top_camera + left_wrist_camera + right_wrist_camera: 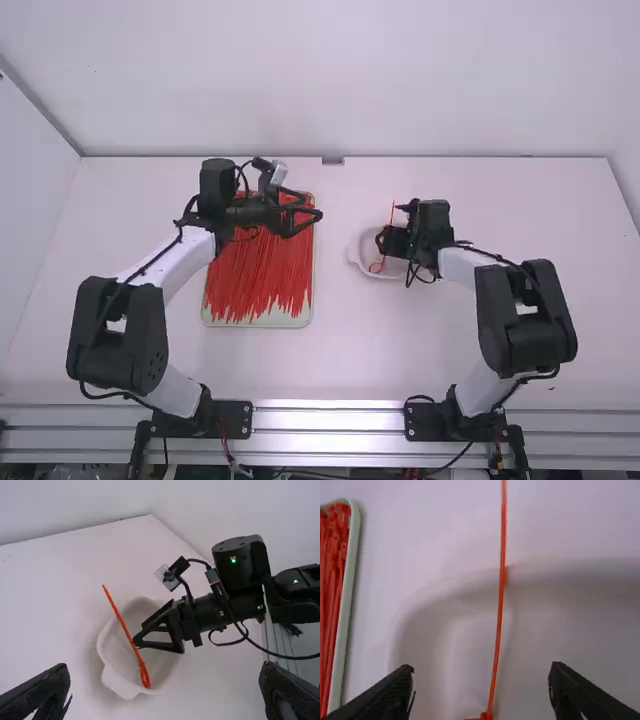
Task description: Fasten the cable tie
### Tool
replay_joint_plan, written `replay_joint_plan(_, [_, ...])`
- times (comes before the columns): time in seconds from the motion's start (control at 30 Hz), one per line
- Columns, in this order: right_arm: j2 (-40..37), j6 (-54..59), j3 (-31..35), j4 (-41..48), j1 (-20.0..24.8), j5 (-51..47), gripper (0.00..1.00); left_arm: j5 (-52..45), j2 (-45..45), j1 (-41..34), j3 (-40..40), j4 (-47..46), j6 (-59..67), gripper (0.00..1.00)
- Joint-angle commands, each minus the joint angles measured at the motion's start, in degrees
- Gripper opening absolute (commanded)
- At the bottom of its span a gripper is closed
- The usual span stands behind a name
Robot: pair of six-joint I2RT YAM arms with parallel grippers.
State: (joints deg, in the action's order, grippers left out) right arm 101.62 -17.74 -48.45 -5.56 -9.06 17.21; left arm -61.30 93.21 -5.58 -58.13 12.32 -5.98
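Note:
A single red cable tie (pixel 389 228) leans in a small white bowl (pixel 357 257), its tail sticking out over the far rim. My right gripper (pixel 386 243) hovers at the bowl, open, fingers on either side of the tie without touching it. In the right wrist view the tie (pixel 499 610) runs up between the spread fingers and over the bowl's rim (pixel 435 592). My left gripper (pixel 306 217) is open and holds nothing, above the far end of a pile of red ties (pixel 260 270). The left wrist view shows the right gripper (pixel 138 636) by the tie (pixel 122 627) in the bowl (pixel 107 650).
The loose red ties lie on a pale green tray (pixel 260 322) left of the middle, with its edge (pixel 347 580) near the bowl. The white table (pixel 480 200) has bare room behind and to the right of the bowl.

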Motion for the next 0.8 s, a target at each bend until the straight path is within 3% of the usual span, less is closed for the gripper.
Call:
replay_joint_plan(0.0, [0.26,0.24,-4.04,2.21,0.42,-0.09,0.77,-1.22,-0.44,2.56,-0.85,-0.66,-3.76,0.99])
replay_joint_plan(0.03, [0.26,1.46,-5.6,4.83,0.35,0.72,0.98,-0.66,-1.11,3.32,-0.85,-1.77,-3.82,0.99])
replay_joint_plan(0.2, [-0.17,5.03,-12.81,17.33,0.35,3.76,0.98,2.12,-7.19,5.51,-0.85,-7.67,-0.85,0.99])
replay_joint_plan(0.33, [-2.05,6.01,-16.52,24.81,-0.48,3.72,0.98,9.75,-14.29,5.44,-0.85,-14.08,1.49,0.99])
replay_joint_plan(0.77, [-20.28,4.26,-16.41,35.34,-5.66,-7.39,0.98,25.42,-28.94,5.27,-0.85,-30.45,2.05,0.99])
